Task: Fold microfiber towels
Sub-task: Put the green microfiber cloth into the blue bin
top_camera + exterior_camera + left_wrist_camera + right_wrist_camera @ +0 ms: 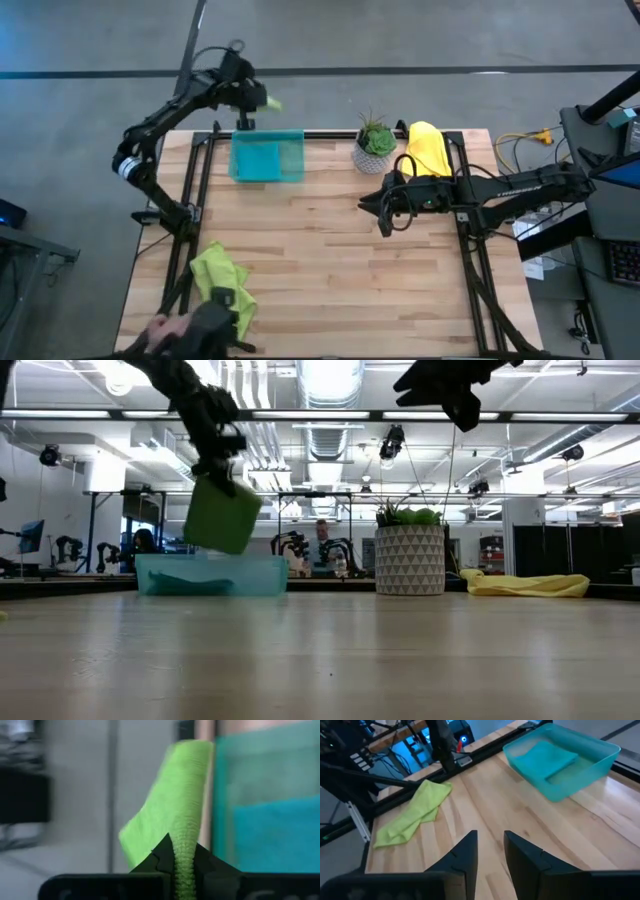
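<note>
Towels (412, 815) lie on wooden table (330, 260).

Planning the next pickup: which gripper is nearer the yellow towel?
Right. The right gripper hovers just in front of the yellow towel; the left gripper, holding a folded green towel, is across the table by the tray.

tray (292, 158): see-through green, far table edge | potted plant (375, 144): beside it | yellow cable (522, 140): off table (330, 250)
</note>
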Robot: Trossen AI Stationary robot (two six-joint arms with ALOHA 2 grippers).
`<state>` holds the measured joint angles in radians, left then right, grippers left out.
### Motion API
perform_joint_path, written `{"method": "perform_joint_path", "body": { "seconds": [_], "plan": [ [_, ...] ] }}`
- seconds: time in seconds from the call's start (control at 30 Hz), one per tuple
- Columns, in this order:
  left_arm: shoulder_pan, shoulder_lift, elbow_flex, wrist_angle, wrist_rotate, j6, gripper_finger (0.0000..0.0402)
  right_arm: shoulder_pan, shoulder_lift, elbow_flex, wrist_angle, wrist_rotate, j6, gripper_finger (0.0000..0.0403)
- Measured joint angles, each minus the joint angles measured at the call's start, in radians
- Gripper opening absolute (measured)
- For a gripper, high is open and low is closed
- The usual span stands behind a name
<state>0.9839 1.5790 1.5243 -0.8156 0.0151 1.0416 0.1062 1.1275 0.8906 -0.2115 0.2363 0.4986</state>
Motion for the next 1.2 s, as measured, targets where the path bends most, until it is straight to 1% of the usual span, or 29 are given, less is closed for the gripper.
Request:
{"method": "perform_joint_path", "body": {
  "seconds": [0.07,0.2,0.3,0.4,0.47,0.53,0.7,0.8,0.9,1.03,1.1,1.2],
  "plan": [
    [-0.011,0.036,-0.016,-0.023,0.023,0.033,0.0,0.0,0.0,0.013,-0.006,0.0,0.001,0.0086],
    [-0.028,0.067,-0.074,-0.012,0.042,0.048,0.0,0.0,0.0,0.037,-0.056,0.0,0.027,0.0079],
    [-0.031,0.07,-0.132,-0.004,0.055,0.036,0.0,0.0,0.0,0.053,-0.096,-0.001,0.048,0.0077],
    [-0.03,0.052,-0.184,-0.001,0.064,-0.007,0.0,0.0,0.0,0.061,-0.125,-0.001,0.072,0.0079],
    [-0.03,0.027,-0.218,0.004,0.077,-0.035,0.0,0.0,0.0,0.062,-0.132,-0.001,0.077,0.008],
    [-0.03,-0.008,-0.249,0.014,0.118,-0.062,0.0,0.0,0.0,0.06,-0.126,-0.001,0.077,0.0078],
    [-0.034,-0.106,-0.353,0.093,0.172,-0.099,0.0,0.0,0.002,0.055,-0.129,0.0,0.072,0.0076],
    [-0.035,-0.152,-0.433,0.123,0.224,-0.121,0.0,0.0,0.003,0.055,-0.129,0.0,0.068,0.0077],
    [-0.037,-0.187,-0.527,0.191,0.266,-0.168,0.0,0.0,0.003,0.055,-0.129,0.0,0.062,0.0079],
    [-0.037,-0.233,-0.636,0.264,0.287,-0.199,0.0,0.001,0.003,0.055,-0.129,-0.007,0.074,0.0075],
    [-0.037,-0.255,-0.666,0.293,0.296,-0.206,0.0,0.005,0.003,0.055,-0.129,-0.015,0.081,0.0072],
    [-0.044,-0.283,-0.679,0.293,0.313,-0.225,0.0,0.005,0.003,0.055,-0.129,-0.039,0.085,0.007]
  ]
}}
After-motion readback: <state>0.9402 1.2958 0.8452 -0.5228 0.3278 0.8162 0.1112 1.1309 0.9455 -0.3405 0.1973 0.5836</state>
